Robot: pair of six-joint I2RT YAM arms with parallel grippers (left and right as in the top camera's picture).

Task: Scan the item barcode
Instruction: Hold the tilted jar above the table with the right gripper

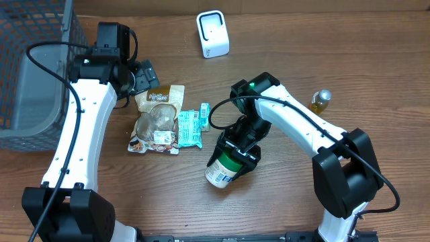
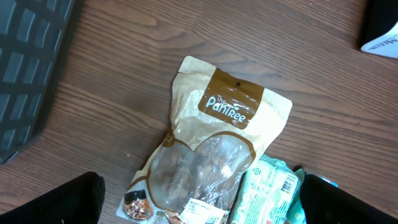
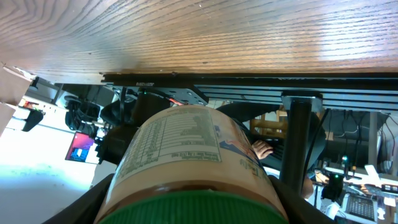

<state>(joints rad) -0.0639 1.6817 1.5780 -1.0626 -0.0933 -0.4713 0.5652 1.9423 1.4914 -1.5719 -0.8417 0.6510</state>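
My right gripper (image 1: 236,152) is shut on a jar (image 1: 223,169) with a green lid and a pale label, near the table's front middle. The jar lies tilted, its base pointing front-left. In the right wrist view the jar (image 3: 186,155) fills the space between the two fingers, the lid nearest the camera and a nutrition panel facing up; I see no barcode on it. The white scanner (image 1: 212,33) stands at the back centre. My left gripper (image 2: 205,205) hangs open over a Pantree pouch (image 2: 217,143), touching nothing.
A teal snack packet (image 1: 190,128) lies beside the pouch (image 1: 158,117), its barcode (image 2: 287,182) showing. A grey mesh basket (image 1: 30,74) fills the back left. A small oil bottle (image 1: 321,101) stands at the right. The front table edge (image 3: 249,78) runs close beyond the jar.
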